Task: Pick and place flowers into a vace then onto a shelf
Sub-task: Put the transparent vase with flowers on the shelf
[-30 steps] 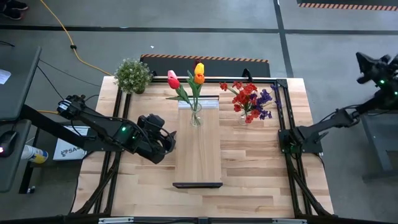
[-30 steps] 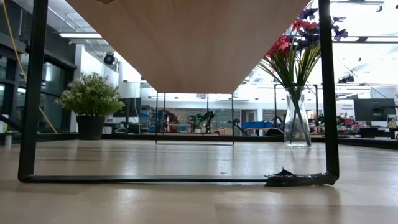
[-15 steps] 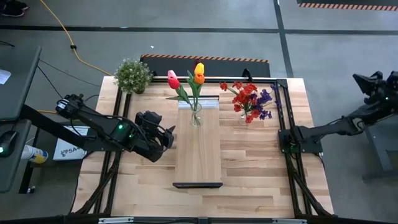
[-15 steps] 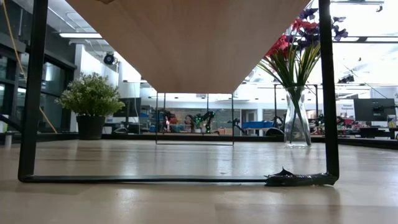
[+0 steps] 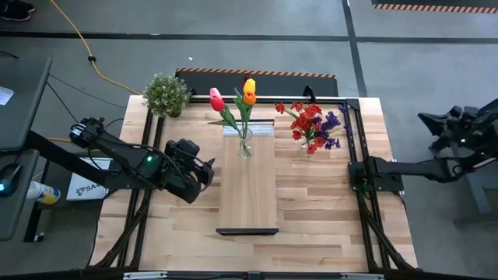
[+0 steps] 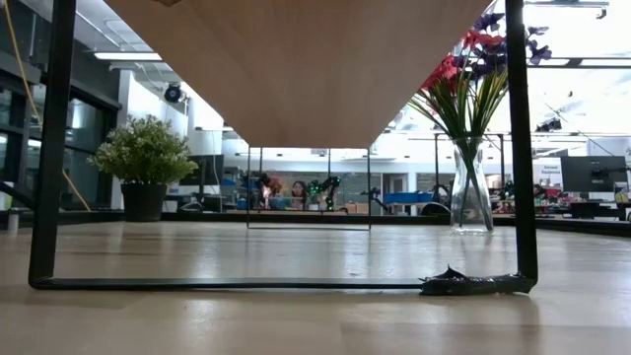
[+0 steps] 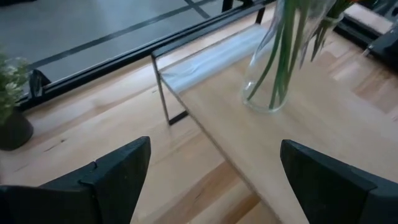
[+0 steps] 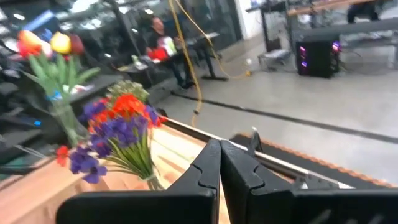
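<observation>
A glass vase (image 5: pixel 245 146) holding yellow, orange and pink tulips (image 5: pixel 237 97) stands on its base near the far end of the light-wood shelf (image 5: pixel 249 190). In the left wrist view the vase (image 7: pixel 272 74) rises beyond the shelf's top (image 7: pixel 292 143). My left gripper (image 5: pixel 208 173) (image 7: pixel 214 144) hovers open just left of the shelf, pointing at the vase and touching nothing. A second vase (image 5: pixel 303 148) (image 6: pixel 471 192) of red and purple flowers (image 5: pixel 313 124) (image 8: pixel 118 124) stands on the table right of the shelf. My right gripper (image 5: pixel 424 119) (image 8: pixel 219 163) is shut and empty, beyond the table's right edge.
A bushy potted plant (image 5: pixel 166 93) (image 6: pixel 146 163) sits at the table's far left corner. The shelf's black end bracket (image 6: pixel 286 283) stands on the tabletop, with the plank's underside (image 6: pixel 296 69) overhead in the low view. Bare wood (image 5: pixel 311 202) lies right of the shelf.
My right gripper, still shut, has swung off the table's right side toward the near edge and a little toward the table, sinking and turning so that it now faces the flowers. The vases and the shelf have stayed put.
</observation>
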Available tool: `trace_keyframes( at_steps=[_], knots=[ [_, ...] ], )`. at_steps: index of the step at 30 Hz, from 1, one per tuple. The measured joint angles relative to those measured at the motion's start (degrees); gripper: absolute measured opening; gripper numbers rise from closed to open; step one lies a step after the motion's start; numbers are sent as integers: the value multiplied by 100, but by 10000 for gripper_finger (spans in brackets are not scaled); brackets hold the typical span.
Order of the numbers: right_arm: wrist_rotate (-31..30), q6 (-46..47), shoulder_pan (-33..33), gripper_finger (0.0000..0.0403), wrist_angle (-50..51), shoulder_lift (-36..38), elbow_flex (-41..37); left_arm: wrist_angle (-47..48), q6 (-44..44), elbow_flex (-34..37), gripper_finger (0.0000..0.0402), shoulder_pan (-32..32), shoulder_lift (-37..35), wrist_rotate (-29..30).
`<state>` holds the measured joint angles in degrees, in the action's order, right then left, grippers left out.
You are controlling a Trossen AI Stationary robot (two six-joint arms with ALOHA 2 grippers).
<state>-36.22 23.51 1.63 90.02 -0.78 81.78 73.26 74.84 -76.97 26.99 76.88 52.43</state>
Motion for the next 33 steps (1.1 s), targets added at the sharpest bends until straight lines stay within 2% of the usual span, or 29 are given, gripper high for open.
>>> trace_keyframes(
  at_steps=[3,10,13,20,24,33],
  knots=[
    [26,166,178,1,2,2,-302,298,353,0,390,173,0,-8],
    [108,251,493,1,0,9,-703,1089,1567,0,392,906,0,418],
    [166,348,573,1,0,9,-806,1139,1874,137,390,1085,-2,517],
    [271,354,739,1,-132,24,-1172,1020,2752,866,391,1090,4,614],
    [337,354,775,0,-205,26,-1354,911,2824,1075,391,1090,4,672],
    [-16,392,775,0,-27,31,-1441,940,3063,1372,391,1090,0,726]
  ],
)
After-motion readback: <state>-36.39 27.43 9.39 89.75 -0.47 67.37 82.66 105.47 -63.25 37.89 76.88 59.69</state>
